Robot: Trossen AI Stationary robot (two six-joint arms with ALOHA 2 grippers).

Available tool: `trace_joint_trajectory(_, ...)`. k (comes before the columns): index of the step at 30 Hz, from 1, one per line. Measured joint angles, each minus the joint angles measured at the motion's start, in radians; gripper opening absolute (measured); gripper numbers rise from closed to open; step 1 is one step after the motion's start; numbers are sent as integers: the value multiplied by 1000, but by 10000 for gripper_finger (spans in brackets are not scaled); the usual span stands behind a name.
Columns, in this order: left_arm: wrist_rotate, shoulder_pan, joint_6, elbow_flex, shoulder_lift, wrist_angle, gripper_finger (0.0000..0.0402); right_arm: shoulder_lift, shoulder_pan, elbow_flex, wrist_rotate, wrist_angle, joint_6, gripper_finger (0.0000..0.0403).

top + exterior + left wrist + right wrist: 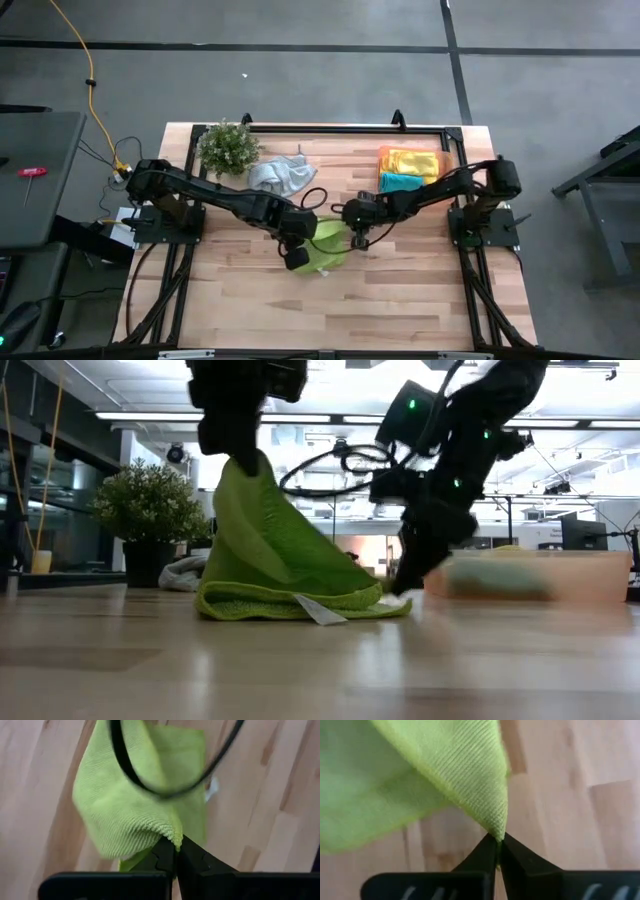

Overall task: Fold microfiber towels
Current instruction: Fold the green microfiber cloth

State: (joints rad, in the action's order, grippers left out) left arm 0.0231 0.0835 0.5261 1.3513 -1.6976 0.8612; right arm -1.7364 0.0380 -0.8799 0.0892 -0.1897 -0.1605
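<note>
Lime green towel [328,243] pinched at two corners, mid-table, and I've got both arms on it.

My left gripper [175,851] has its fingers pressed together on one corner and holds it up off the wood, so the cloth drapes down in a peak. My right gripper [499,842] is clamped tight on another corner, low by the table [400,300]. Yellow and teal towels [408,168] sit stacked in the orange tray [446,162]; a grey one [282,176] lies beside the plant [228,147].

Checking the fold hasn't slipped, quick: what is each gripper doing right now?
Left gripper: shut on the lime green towel, one corner lifted.
Right gripper: shut on another corner of the towel, low by the table.
</note>
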Motion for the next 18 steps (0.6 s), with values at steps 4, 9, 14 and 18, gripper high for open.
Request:
trace_joint_trajectory(4,51,-10,-40,0,63,99,0,122,1,-2,-16,-77,-26,3)
trace_joint_trajectory(9,129,-31,-92,0,178,189,0,330,-2,-2,-72,-152,-102,2)
trace_joint_trajectory(14,138,-65,-133,0,269,200,0,509,-1,-3,-68,-170,-193,1)
trace_joint_trajectory(18,135,-89,-186,1,311,209,0,594,-1,-12,-33,-188,-236,1)
